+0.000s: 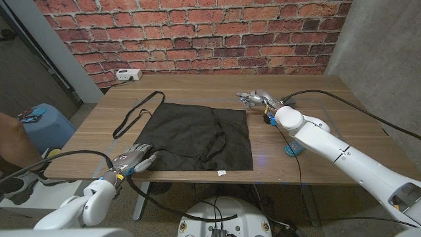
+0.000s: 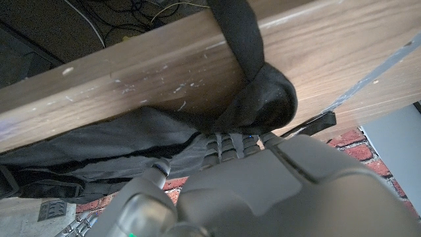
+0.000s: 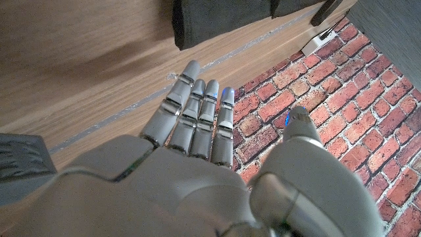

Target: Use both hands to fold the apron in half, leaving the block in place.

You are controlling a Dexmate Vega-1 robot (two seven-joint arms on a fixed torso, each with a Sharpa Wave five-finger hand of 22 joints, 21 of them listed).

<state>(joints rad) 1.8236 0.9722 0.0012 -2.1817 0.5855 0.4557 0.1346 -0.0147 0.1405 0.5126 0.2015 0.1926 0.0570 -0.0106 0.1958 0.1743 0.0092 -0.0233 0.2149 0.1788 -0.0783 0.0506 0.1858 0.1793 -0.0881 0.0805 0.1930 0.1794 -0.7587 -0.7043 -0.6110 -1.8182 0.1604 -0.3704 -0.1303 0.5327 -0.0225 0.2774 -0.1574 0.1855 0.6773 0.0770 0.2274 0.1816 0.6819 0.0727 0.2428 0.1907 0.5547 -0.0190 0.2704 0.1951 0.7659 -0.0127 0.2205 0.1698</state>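
The black apron (image 1: pixel 197 135) lies spread out in the middle of the wooden table (image 1: pixel 329 92), with its neck strap (image 1: pixel 138 108) looping away to the far left. My left hand (image 1: pixel 135 159) is at the apron's near left corner, fingers stretched out and their tips touching the cloth. In the left wrist view the bunched corner of the apron (image 2: pixel 263 99) sits just past the fingertips (image 2: pixel 230 141). My right hand (image 1: pixel 253 99) hovers open beside the apron's far right corner, and its fingers (image 3: pixel 197 112) point toward the apron's edge (image 3: pixel 223 16). A small blue block (image 1: pixel 291 149) stands right of the apron, partly behind my right arm.
A white power strip (image 1: pixel 128 74) lies at the table's far left corner by the brick wall. A small white tag (image 1: pixel 222 173) lies near the front edge. Black cables cross the table's right side. A blue stool (image 1: pixel 46 122) and part of a person (image 1: pixel 10 141) are at the left.
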